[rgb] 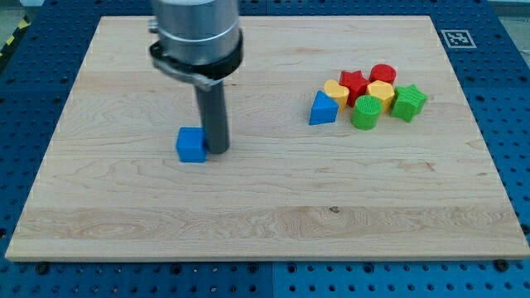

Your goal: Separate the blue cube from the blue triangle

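The pale wooden counter lies on a blue perforated base. A small printed marker sits at the counter's top right corner.

The arm carries no pincer, so no grasping state applies; it ends in a straight dark rod. My tip rests on the counter directly at the right side of the small blue plastic cube. Tip and cube appear to touch, although the narrow seam between them cannot be resolved with certainty.

The blue cube stands in the left half of the counter, alone. The blue plastic triangle stands well apart from it, towards the view's right, at the left edge of a tight cluster.

Cluster contents:
- a yellow block, shape unclear, just above the blue triangle;
- a red star-shaped block;
- a red round block at the cluster's top;
- a yellow rounded block in the middle;
- a green cylinder at the bottom;
- a green star-like block at the right end.
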{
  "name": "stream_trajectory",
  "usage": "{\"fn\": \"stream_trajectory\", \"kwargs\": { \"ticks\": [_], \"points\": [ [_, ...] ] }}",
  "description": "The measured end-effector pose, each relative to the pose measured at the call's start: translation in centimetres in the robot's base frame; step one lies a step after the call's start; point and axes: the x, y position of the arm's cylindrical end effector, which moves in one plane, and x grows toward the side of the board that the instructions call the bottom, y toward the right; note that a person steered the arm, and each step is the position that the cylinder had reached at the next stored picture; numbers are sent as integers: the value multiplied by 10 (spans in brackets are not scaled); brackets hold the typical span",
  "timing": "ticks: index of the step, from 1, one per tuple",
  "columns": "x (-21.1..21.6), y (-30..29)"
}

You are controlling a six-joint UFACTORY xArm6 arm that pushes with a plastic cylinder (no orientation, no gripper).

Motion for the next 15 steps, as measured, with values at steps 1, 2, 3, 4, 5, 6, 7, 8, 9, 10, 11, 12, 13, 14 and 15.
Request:
{"fn": "stream_trajectory", "kwargs": {
  "ticks": [1, 2, 3, 4, 5, 6, 7, 8, 9, 10, 11, 12, 13, 14, 15],
  "points": [
    [-1, -28],
    [-17, -50],
    [-11, -88],
    [3, -102],
    [10, -104],
    [3, -119],
    [-20, -126],
    [-21, -126],
    [-21, -127],
    [-14, -150],
    [-13, -153],
    [14, -153],
    [23, -153],
    [25, -130],
    [25, -101]
  ]
}}
